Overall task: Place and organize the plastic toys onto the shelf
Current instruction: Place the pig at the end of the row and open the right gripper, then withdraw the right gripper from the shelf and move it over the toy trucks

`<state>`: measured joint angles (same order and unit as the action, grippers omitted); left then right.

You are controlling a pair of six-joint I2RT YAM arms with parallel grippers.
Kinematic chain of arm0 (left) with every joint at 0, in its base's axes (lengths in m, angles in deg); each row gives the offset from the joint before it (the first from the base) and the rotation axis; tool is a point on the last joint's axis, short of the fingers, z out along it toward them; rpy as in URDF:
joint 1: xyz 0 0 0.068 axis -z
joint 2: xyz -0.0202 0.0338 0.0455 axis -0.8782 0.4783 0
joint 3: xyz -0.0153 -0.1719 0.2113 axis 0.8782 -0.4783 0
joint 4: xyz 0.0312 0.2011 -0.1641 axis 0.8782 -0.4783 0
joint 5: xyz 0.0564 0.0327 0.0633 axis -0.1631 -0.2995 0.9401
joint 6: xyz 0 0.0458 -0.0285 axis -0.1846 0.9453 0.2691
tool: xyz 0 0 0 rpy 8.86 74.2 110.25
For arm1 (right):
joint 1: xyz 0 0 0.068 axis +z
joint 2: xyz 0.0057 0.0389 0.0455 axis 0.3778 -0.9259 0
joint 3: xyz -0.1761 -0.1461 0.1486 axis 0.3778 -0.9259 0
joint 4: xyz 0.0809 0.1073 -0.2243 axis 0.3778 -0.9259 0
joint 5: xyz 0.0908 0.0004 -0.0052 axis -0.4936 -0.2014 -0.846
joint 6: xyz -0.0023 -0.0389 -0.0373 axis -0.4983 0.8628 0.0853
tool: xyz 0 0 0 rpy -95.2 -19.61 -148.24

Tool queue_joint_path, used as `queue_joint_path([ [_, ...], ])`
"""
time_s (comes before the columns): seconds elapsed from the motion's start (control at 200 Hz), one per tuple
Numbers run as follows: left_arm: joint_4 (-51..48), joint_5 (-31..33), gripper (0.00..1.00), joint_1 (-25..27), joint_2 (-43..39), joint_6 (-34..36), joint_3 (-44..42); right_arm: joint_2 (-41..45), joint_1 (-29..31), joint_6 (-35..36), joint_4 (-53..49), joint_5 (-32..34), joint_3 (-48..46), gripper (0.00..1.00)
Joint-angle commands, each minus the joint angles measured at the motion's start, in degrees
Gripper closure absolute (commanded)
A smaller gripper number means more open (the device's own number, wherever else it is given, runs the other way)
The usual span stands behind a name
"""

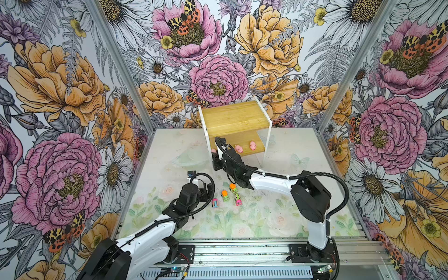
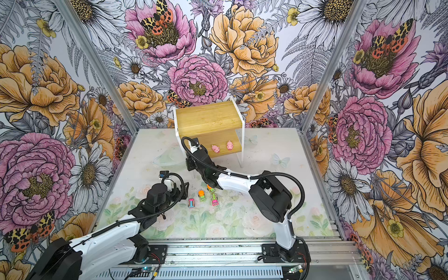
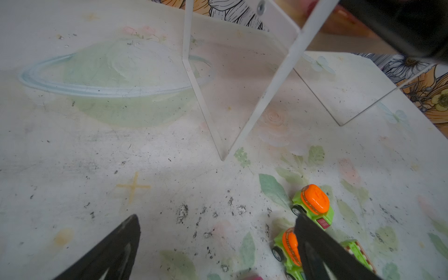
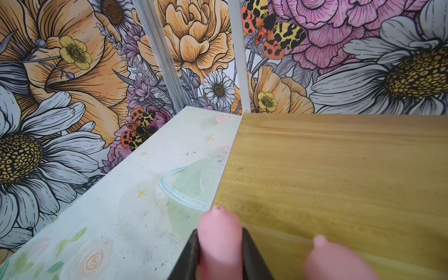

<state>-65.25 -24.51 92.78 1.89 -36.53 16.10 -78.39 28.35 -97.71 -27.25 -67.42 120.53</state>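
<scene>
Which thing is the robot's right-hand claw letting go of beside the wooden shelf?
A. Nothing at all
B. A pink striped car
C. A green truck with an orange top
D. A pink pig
D: in the right wrist view the right gripper is opening around a pink pig at the edge of the shelf.

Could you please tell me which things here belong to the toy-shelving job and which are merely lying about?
Belongs to the job: shelf; two pigs on its lower tier; third pig, in the right gripper; blurred pink shape beside it, probably one of the first two pigs; two green trucks; two striped cars.
Just there: no loose clutter, only the printed table and floral walls.
</scene>
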Motion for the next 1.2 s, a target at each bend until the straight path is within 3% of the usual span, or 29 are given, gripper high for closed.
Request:
queue_joint_path([
  [0.0, 0.72, -0.99, 0.01, -0.42, -0.58, 0.39, -0.59, -1.90, -0.35, 0.39, -0.41, 0.63, 1.63, 0.71],
  [0.635, 0.81, -0.99, 0.01, -0.72, -0.42, 0.47, -0.49, 1.87, -0.19, 1.00, -0.48, -0.50, -2.32, 0.50],
  [1.196, 0.89, -2.91, 0.01, -0.94, -0.32, 0.54, -0.49, 14.32, 0.66, 3.35, -6.54, -5.14, -13.03, 0.37],
])
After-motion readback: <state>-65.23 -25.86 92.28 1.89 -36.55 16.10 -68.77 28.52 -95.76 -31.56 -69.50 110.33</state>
